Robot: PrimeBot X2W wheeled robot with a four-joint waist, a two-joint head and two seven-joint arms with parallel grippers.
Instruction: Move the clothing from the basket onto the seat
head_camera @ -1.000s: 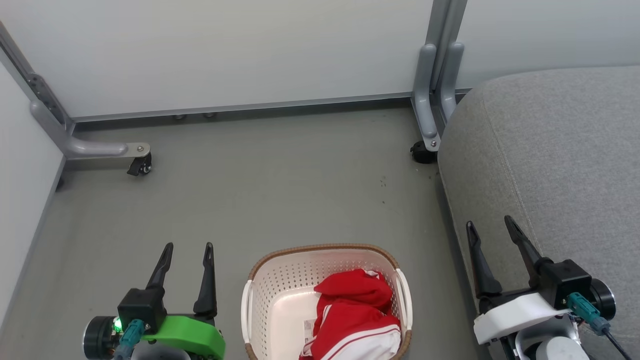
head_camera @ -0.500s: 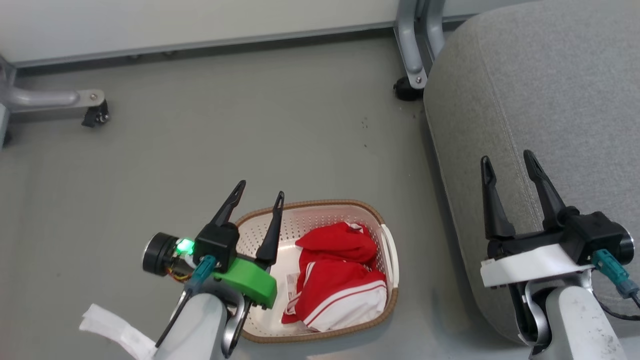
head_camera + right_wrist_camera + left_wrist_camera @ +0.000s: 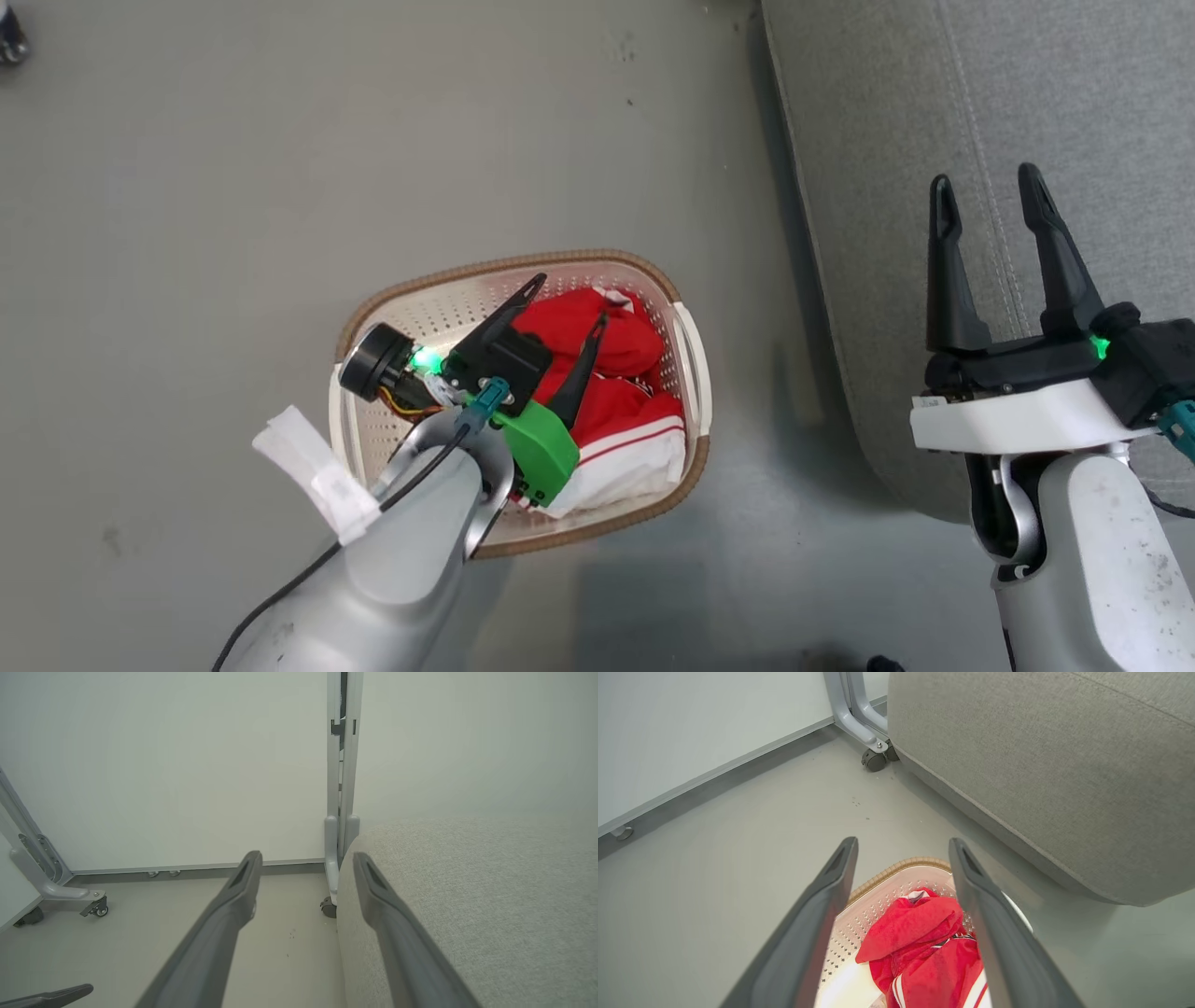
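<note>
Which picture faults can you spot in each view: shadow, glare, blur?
Head view: soft shadows on the floor beside the seat and on the near side of the basket. Left wrist view: glare on the basket's bottom beside the clothing; the left gripper close up, soft-edged. Right wrist view: flat, even light; the right gripper likewise soft.

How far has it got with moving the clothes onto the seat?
Nothing looks done yet: the red clothing lies in the basket, and the visible part of the seat is bare. In hand: the left gripper hangs open over the clothing, not gripping it; the right gripper is open above the seat's edge. Remaining: grasp, lift, carry across.
</note>
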